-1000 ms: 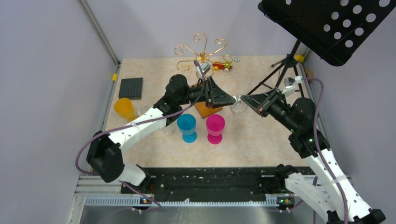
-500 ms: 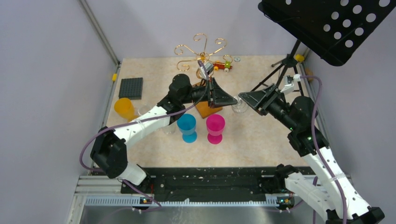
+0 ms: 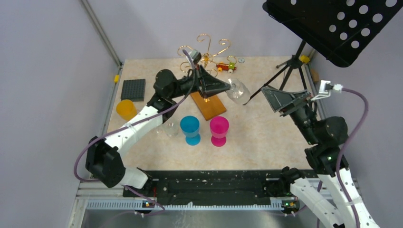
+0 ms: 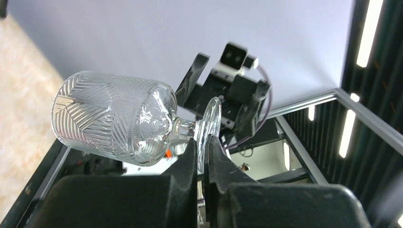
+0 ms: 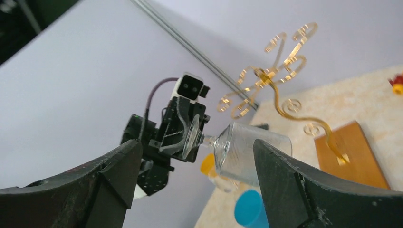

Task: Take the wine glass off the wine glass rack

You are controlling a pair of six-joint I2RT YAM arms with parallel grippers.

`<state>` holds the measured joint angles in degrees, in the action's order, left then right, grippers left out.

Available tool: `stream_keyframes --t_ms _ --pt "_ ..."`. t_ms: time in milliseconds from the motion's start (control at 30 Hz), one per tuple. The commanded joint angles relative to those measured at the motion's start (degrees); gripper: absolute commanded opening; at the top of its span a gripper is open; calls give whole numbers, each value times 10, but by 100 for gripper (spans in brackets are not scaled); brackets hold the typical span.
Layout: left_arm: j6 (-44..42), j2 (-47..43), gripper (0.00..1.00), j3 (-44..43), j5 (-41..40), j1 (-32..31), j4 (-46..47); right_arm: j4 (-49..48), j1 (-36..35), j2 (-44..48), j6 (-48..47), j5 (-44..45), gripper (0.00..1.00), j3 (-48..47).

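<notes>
item: cut-glass wine glass (image 3: 236,90). off the wine glass rack (image 3: 205,51), held in the air lying nearly on its side, right of the rack's stem and over the desk (image 3: 266,137) just past the rack's wooden base. the bowl, cut with herringbone lines, points toward the right arm (image 3: 323,135).

surroundings: the rack's gold spiral arms are bare, and its orange-brown base sits mid-desk. a small coloured toy (image 3: 224,67) lies behind the rack. blue cup (image 3: 190,128) and pink cup (image 3: 219,129) stand side by side near the base's front edge. a clear tumbler (image 3: 169,128) is left of the blue cup, and an orange cup (image 3: 126,109) is farther left. a black studded plate (image 3: 133,89) lies flat at back left. a black perforated music stand (image 3: 332,23) overhangs the back right corner, its tripod legs on the desk close behind the right jaws.

left arm (image 3: 142,121): reaches diagonally from near left to the back middle, crossing in front of the rack's stem, wrist level and pointing right. left jaws pinch the rim of the glass's foot.

right arm: rises from near right, elbow bent, wrist aimed back-left at the glass. right jaws spread wide, near the bowl but apart from it.
</notes>
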<state>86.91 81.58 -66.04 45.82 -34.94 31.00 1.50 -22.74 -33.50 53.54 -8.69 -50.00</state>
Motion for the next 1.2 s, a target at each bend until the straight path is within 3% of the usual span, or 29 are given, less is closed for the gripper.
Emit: stream_keyframes --t_ms 0,333,667,867,1000,1167 --pt "71 -44 0 -62 -17 15 138 -107 -1 25 -12 14 88 7" --pt "184 -58 0 -80 -63 15 215 -222 -2 12 33 -46 89 50" --pt "246 -95 0 -63 -77 11 225 -480 -2 -86 167 -214 81 41" --pt "270 -90 0 -55 -71 1 257 -631 -30 -144 216 -257 61 39" --pt "285 -86 0 -44 -73 0 273 -649 -73 -162 179 -271 46 21" --pt "300 -81 0 -42 -72 -2 289 -698 -106 -180 157 -279 35 14"
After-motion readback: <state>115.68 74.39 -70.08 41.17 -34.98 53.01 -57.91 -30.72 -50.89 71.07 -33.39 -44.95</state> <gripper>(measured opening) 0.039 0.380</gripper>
